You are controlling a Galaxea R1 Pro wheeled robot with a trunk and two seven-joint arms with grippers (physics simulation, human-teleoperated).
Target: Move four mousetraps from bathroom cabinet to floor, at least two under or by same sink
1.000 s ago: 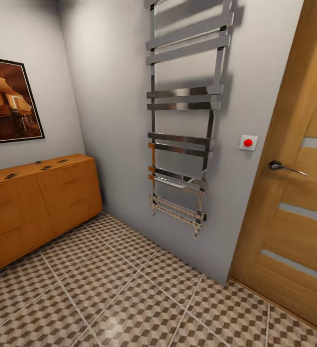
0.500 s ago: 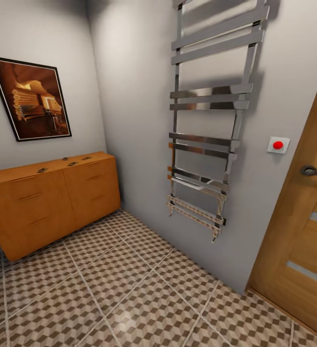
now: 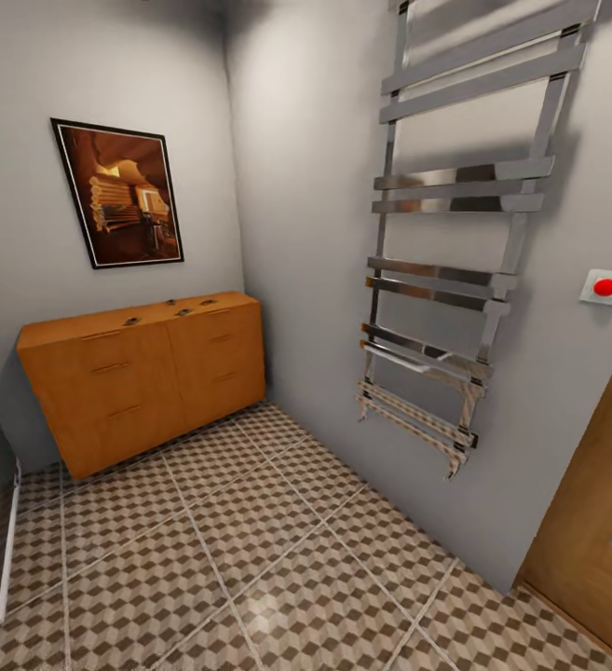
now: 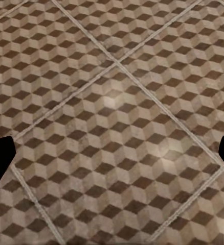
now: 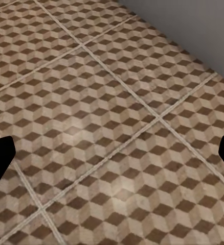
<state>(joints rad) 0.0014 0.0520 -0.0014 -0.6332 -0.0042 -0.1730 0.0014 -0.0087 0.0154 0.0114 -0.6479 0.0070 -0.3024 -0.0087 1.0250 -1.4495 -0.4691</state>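
Mousetraps (image 3: 169, 311), as we judge them, lie untouched atop the cabinet (image 3: 147, 377); both our claws, the left gripper (image 4: 112, 158) and the right gripper (image 5: 112, 158), are spread and empty.

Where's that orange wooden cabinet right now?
In the head view the cabinet stands at the left against the back wall, under the framed picture, in the corner left of the chrome towel rail.

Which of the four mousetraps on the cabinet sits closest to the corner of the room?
The mousetrap at the cabinet's end nearest the towel rail.
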